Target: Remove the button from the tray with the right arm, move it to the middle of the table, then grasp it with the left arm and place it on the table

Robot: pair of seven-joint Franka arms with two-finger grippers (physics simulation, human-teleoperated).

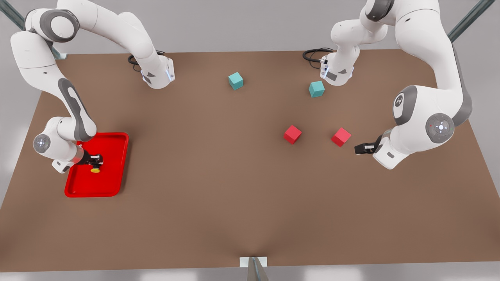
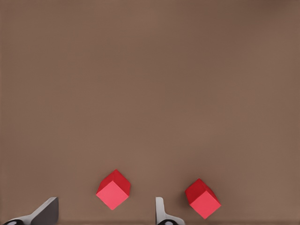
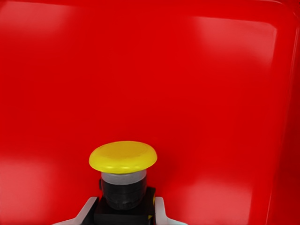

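Right gripper (image 1: 95,160): low over the tray (image 1: 113,183) at the front view's left, on the right arm (image 1: 74,113). Its fingers (image 3: 86,211) sit one to each side of the button's black body, closed against it. The fingertips are cut off at the right wrist view's edge.

Button (image 3: 123,176): between the right gripper's fingers, over the tray floor, yellow cap pointing away from the wrist. In the front view little more than the yellow cap (image 1: 95,170) can be made out past the black fingers. Whether its base touches the tray floor cannot be told.

Tray: under and around the right gripper; part of it is hidden by the arm's wrist.

Left gripper (image 1: 361,148): over the bare table (image 1: 218,187) at the front view's right, on the left arm (image 1: 425,128), waiting. Its fingers (image 2: 44,212) stand apart with nothing between them; only their tips show.

Red cubes: one (image 1: 341,136) just beyond the left gripper's tips, the other (image 1: 292,134) farther out toward the table's middle.

Teal cubes: two, (image 1: 235,80) and (image 1: 316,89), well apart from both grippers, near the arm bases.
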